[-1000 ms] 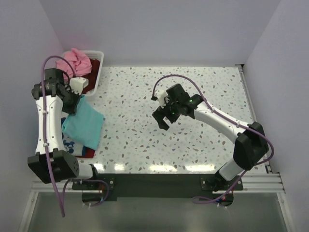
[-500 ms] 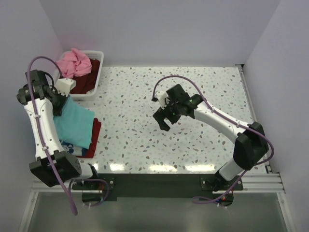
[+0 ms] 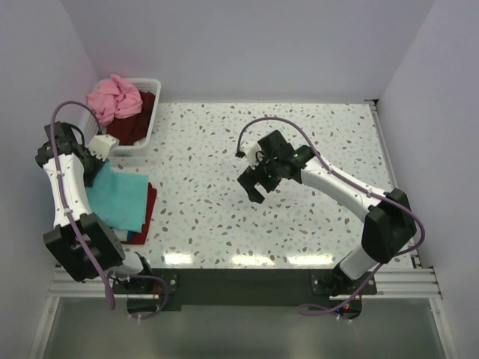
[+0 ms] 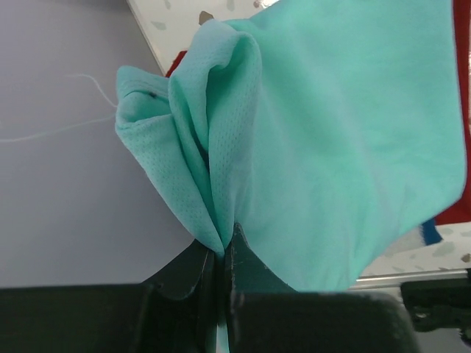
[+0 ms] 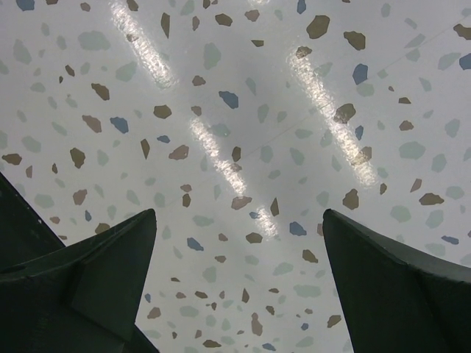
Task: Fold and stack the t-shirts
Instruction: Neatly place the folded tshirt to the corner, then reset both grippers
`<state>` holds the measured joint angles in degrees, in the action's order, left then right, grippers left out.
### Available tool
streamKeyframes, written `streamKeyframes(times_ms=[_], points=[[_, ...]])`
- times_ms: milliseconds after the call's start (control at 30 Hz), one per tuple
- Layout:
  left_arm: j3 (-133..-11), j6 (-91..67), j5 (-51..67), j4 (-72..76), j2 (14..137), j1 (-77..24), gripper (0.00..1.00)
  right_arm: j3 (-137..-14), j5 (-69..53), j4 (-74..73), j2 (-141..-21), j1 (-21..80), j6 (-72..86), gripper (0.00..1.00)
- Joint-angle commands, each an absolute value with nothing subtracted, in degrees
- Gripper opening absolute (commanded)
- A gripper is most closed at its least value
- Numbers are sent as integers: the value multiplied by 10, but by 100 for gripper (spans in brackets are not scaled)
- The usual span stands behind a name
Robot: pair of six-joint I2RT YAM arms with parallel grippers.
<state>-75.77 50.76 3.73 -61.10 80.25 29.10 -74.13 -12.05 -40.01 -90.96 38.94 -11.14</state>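
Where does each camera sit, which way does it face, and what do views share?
Top external: above and behind the robot, looking down on the table, left arm, right arm, basket.
Left wrist: on the left arm, looking along the shut left end effector at the teal t-shirt it pinches.
Right wrist: on the right arm, looking down at the table between the fingers of the open right end effector.
Shared: top and left wrist both show that teal t-shirt.

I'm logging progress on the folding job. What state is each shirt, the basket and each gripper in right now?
left gripper: shut on teal t-shirt
right gripper: open, empty, above the table
teal t-shirt: folded, lying on red t-shirt, one edge pinched
red t-shirt: flat, mostly covered
pink t-shirt: crumpled, in the basket
dark maroon t-shirt: unfolded, in the basket
basket: holds two shirts
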Motion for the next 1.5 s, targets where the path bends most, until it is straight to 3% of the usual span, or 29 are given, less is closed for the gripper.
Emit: streamKeyframes(times_ms=[0,433,533,567,667,733,933,1200,1300,1467], points=[[-750,548,24,-527,826,302,0,-760,-107,-414,-911,388,-107,99],[-672,582,-28,-425,884,358,0,-766,-100,-422,-927,388,-110,99],[-676,583,-35,-417,888,362,35,-768,-100,-422,-929,388,-110,99],[-685,583,-26,-422,887,362,60,-768,-100,-421,-928,388,-109,99],[-743,565,45,-476,888,348,87,-778,-97,-430,-927,389,-122,99],[-772,537,54,-519,891,306,97,-784,-76,-435,-926,387,-140,99],[-880,417,90,-536,877,141,100,-792,-90,-426,-896,297,-149,99],[-1054,232,139,-474,964,-50,100,-811,-129,-418,-854,167,-135,99],[-1043,173,143,-405,979,-103,100,-795,-155,-400,-849,115,-106,99],[-909,100,127,-282,987,-163,100,-693,-166,-336,-849,54,-65,99]])
